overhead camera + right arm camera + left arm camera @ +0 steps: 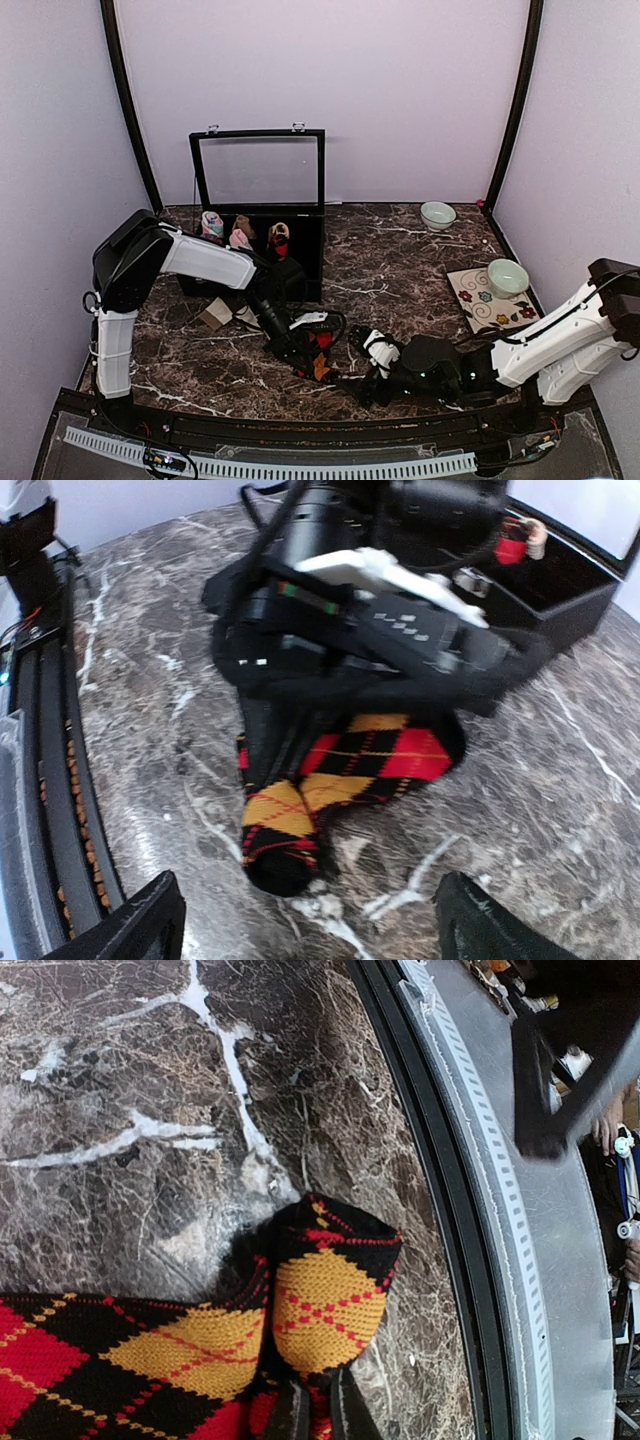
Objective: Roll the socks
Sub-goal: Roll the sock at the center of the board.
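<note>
The black argyle sock (321, 366) with red and orange diamonds lies on the marble near the front edge. My left gripper (316, 1412) is shut on it, pinching the fabric just behind a folded-over end (330, 1295). In the right wrist view the sock (380, 755) lies partly under the left arm's wrist (400, 630). My right gripper (310, 930) is open, its fingers wide apart just short of the sock's dark tip (280, 865), with nothing between them. A cream sock with a brown end (222, 316) lies by the box, behind the left arm.
A black box (300, 262) with its glass lid raised stands at the back and holds rolled sock bundles (243, 233). One pale bowl (437, 215) sits at the back right. Another bowl (507, 277) rests on a floral mat (480, 308). The table's front rail (440, 1210) runs close by the sock.
</note>
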You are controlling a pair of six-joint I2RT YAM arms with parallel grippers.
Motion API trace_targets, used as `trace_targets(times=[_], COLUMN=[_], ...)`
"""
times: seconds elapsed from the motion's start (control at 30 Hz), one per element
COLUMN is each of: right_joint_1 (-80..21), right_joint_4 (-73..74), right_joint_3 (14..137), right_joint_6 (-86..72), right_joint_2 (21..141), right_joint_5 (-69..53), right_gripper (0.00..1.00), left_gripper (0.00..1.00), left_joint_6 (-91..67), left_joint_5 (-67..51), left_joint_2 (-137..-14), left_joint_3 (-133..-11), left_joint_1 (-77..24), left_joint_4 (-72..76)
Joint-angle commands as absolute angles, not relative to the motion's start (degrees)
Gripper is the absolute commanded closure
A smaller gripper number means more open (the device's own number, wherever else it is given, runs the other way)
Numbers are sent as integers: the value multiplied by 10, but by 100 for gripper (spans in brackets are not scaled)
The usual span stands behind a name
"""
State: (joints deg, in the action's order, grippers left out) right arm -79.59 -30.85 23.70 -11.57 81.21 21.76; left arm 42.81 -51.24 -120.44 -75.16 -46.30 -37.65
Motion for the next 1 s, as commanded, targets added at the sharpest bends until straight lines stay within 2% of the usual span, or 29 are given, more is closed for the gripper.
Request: trace_targets(times=[0.0, 0.3, 0.8, 0.97], right_joint_1=[-800, -766, -726, -718], right_joint_4=[-411, -433, -453, -466], right_joint_3=[255, 285, 315, 318], right_joint_6=[-42, -4, 9, 4], right_joint_2=[872, 942, 1023, 1041], right_joint_5=[81, 55, 29, 29], right_gripper=[22, 40, 53, 71], left_gripper=[99, 99, 98, 98], left_joint_6=[424, 426, 427, 428], left_joint_5=[-429, -429, -429, -429], left_joint_2=[-1209, -1209, -1209, -1209], left_joint_3=[-728, -729, -732, -732], left_joint_1=[-462, -462, -462, -462], left_joint_4=[-395, -400, -405, -407])
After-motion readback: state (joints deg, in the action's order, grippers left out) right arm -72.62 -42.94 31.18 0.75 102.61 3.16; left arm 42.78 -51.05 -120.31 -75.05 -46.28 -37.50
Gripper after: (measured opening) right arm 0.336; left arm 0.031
